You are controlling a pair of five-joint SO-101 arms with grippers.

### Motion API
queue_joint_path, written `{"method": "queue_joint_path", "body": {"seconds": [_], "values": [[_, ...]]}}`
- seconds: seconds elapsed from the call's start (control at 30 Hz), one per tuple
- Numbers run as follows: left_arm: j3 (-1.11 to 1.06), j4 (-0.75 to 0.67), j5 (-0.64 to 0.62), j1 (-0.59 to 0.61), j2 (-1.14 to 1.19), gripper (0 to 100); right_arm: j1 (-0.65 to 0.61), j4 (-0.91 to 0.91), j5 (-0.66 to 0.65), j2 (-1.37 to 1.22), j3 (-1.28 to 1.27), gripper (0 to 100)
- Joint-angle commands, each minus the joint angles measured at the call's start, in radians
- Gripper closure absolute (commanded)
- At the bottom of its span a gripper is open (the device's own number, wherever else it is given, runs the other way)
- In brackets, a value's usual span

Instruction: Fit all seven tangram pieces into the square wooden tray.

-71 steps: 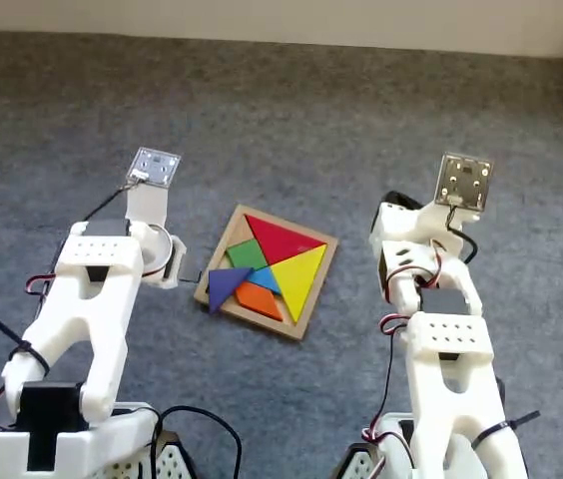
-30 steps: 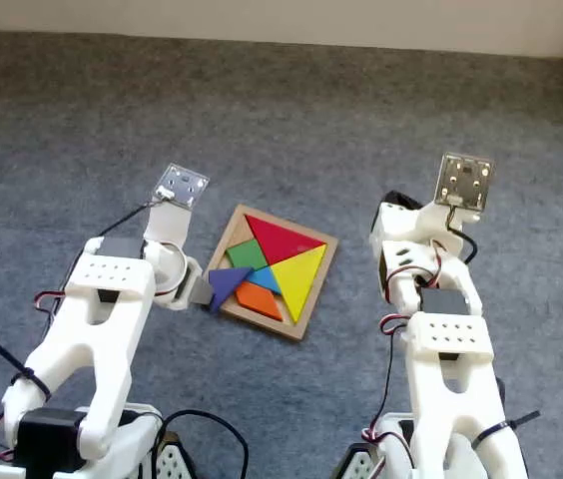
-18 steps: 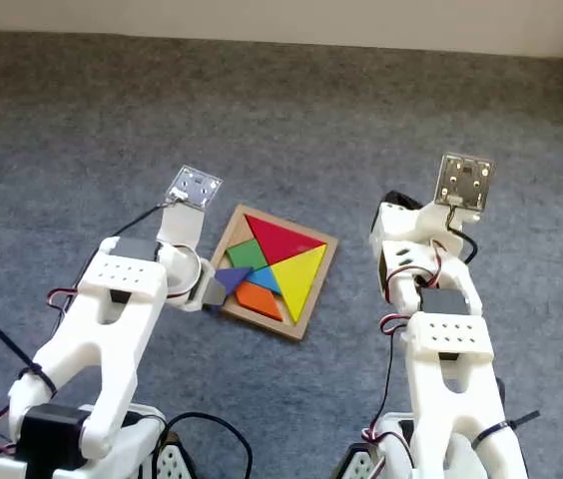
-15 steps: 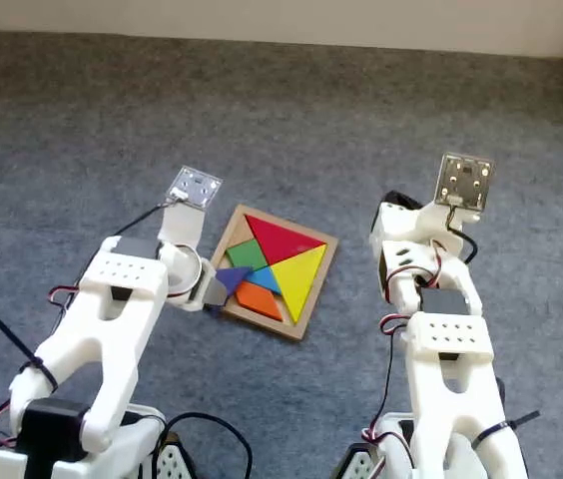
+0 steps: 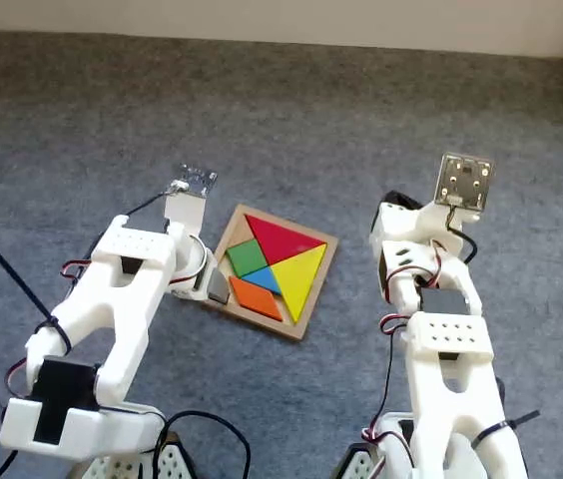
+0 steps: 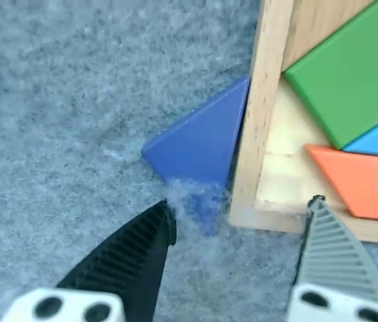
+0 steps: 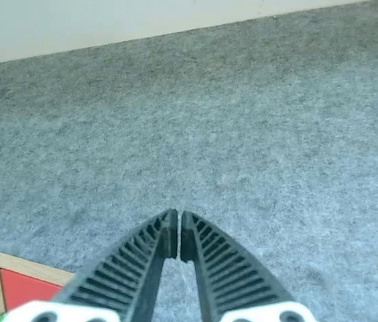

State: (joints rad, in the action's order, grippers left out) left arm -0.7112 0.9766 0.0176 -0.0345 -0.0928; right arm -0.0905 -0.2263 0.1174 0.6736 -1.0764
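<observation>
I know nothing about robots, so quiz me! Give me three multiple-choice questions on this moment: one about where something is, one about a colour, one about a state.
1. Where is the blue triangular piece relative to the square wooden tray?
A) inside it
B) outside, against its outer wall
C) lifted above it

2. What colour is the square piece in the tray?
A) green
B) red
C) yellow

3. The right arm's end effector is:
A) wide open
B) shut on a piece
C) shut on nothing

Answers:
1 B, it lies on the grey carpet beside the wall.
2 A, the left wrist view shows it green.
3 C, its fingers meet over bare carpet.
</observation>
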Motion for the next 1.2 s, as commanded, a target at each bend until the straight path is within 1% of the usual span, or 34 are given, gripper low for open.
{"method": "queue_joint_path", "body": {"seconds": [0.0,0.13,0.23,0.43,0.57,0.73,0.83,0.93,1.1,1.17], "values": [[0.031,0.012,-0.011,0.031,-0.130,71,0.013,0.030,-0.014,0.038,0.008,97.1],[0.024,0.043,-0.002,0.045,-0.271,71,0.013,0.030,-0.014,0.038,0.008,97.1],[0.035,0.043,0.061,0.073,-0.272,71,0.013,0.030,-0.014,0.038,0.008,97.1],[0.105,0.041,0.130,0.102,-0.101,71,0.013,0.030,-0.014,0.038,0.008,97.1],[0.174,0.037,0.133,0.104,0.027,71,0.013,0.030,-0.014,0.038,0.008,97.1],[0.274,0.041,0.178,0.150,0.134,76,0.013,0.030,-0.014,0.038,0.008,97.1],[0.303,0.041,0.204,0.182,0.193,77,0.013,0.030,-0.014,0.038,0.008,97.1],[0.317,0.041,0.241,0.199,0.246,77,0.013,0.030,-0.014,0.038,0.008,97.1],[0.329,0.046,0.238,0.194,0.260,77,0.013,0.030,-0.014,0.038,0.008,97.1],[0.361,0.078,0.238,0.194,0.260,77,0.013,0.030,-0.014,0.038,0.008,97.1]]}}
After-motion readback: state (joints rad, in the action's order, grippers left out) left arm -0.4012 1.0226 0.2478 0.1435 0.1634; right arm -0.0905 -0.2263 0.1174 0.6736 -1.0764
